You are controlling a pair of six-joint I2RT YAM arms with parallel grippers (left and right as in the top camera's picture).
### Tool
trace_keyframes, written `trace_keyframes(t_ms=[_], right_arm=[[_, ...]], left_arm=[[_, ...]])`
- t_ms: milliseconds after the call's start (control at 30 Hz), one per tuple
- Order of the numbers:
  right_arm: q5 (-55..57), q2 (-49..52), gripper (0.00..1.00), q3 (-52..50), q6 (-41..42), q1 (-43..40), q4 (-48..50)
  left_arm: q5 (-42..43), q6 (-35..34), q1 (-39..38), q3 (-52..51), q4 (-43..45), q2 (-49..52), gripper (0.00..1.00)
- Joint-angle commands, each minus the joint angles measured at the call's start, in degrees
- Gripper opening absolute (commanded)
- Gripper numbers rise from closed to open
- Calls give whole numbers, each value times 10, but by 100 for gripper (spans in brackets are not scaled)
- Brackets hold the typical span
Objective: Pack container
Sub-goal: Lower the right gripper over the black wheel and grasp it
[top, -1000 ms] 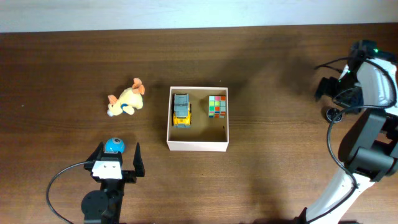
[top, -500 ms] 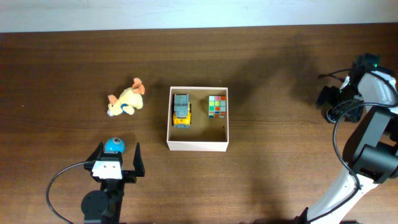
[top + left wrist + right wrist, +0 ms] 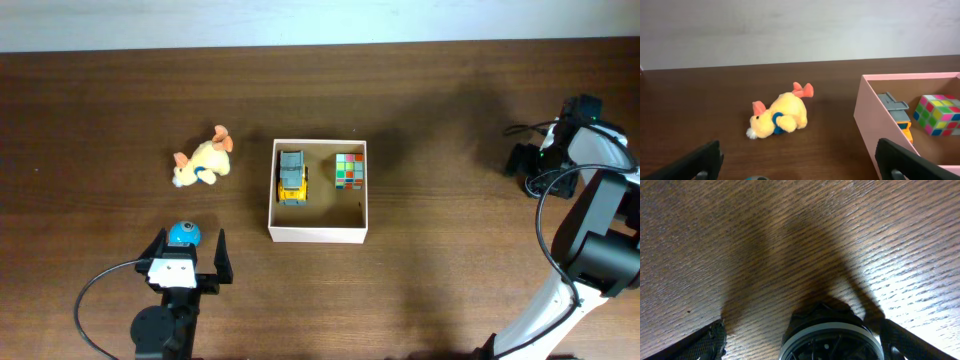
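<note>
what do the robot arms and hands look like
The left hand has black fingers, a white block and a black cable looping from its black base. The right arm has white links, black joints and black cables; the right hand is black.

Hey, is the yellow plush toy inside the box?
No, the yellow plush toy lies on the table, left of the container, which holds only a toy car and a colour cube.

Container near half free, car and cube behind, gap between perhaps passable
</note>
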Motion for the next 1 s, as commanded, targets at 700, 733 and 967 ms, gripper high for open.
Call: trace_keyframes(t_ms=[700,733,967], right_arm=[[-30,2,52,-19,10,-2,-4],[-32,2,52,-19,11,-2,-4],[-52,2,52,-19,11,-2,-3]], left_arm=[[2,9,3,-4,2,-5,99],[2,9,3,-4,2,-5,99],[2,9,3,-4,2,-5,99]])
